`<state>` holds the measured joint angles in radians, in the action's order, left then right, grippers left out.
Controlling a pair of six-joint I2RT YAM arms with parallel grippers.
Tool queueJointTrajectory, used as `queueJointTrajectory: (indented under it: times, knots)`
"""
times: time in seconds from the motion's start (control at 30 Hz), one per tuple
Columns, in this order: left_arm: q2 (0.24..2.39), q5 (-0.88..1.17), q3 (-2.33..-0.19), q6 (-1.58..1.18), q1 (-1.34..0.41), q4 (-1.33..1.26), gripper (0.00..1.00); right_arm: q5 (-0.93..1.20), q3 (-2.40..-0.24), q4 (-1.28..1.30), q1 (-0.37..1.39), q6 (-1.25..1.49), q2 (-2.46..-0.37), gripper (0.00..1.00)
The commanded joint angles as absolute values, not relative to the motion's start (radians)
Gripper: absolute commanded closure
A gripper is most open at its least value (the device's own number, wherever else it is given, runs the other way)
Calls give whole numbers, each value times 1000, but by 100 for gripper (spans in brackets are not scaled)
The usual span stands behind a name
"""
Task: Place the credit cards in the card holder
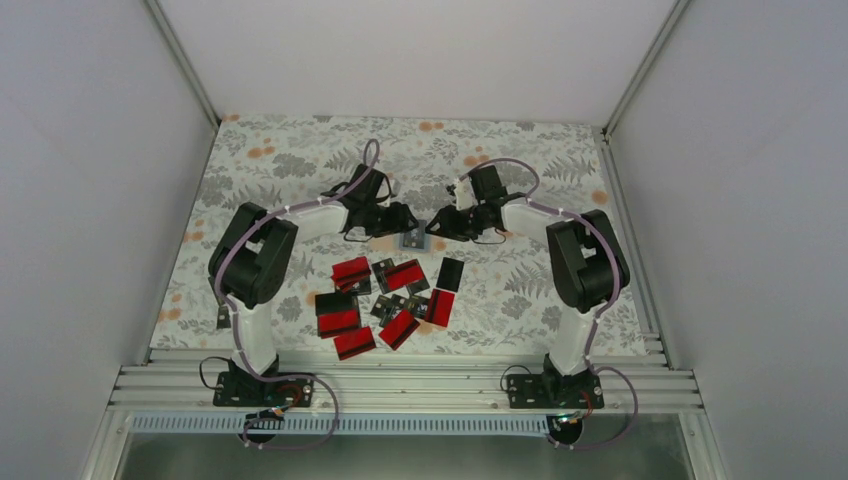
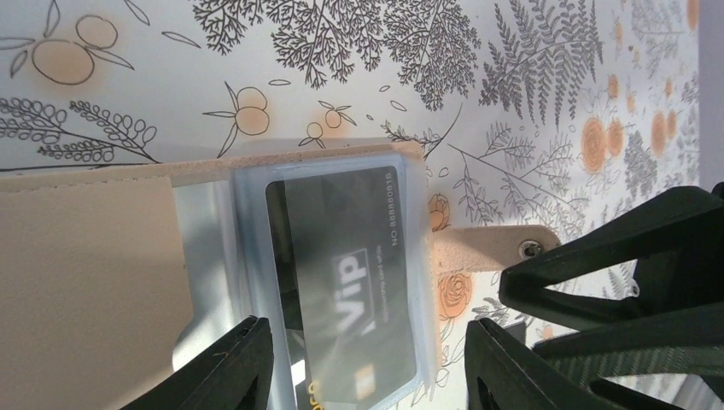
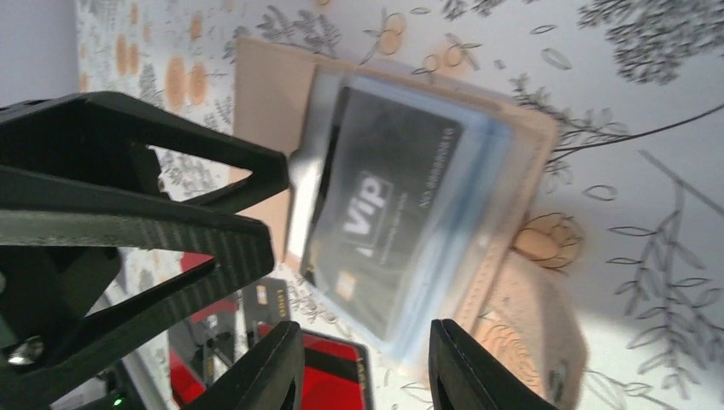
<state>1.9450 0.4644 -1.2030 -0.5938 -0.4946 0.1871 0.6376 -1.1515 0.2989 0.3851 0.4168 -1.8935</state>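
- The flower-patterned table carries everything.
- The loose credit cards, red and black, lie in a scattered heap between the table's middle and its near edge. Most of the job therefore looks still to do.
- The card holder lies open at the table's middle, between the two claws.
- The left gripper has its jaws apart, straddling the holder's clear sleeve without pinching it.
- The right gripper has the sleeve's end between parted jaws; whether they press on it cannot be told.
- One black card sits inside the sleeve, the only one visibly stowed.
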Motion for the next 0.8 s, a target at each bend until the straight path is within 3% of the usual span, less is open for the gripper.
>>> queueJointTrajectory:
  times: [0.0,0.3,0.6,0.77]
  knots:
    - [1904,384,-1224,-536,-502,232,47,762,-1161,259,400,436,-1883,61]
    - [1920,358,-1208,-481,-502,218,81,753,-1242,260,442,511,-1973,67]
    - [1951,380,-1207,-444,-502,205,95,669,-1297,298,451,551,-2054,73]
    - [1981,396,-1212,-433,-503,199,97,596,-1307,337,451,538,-2060,73]
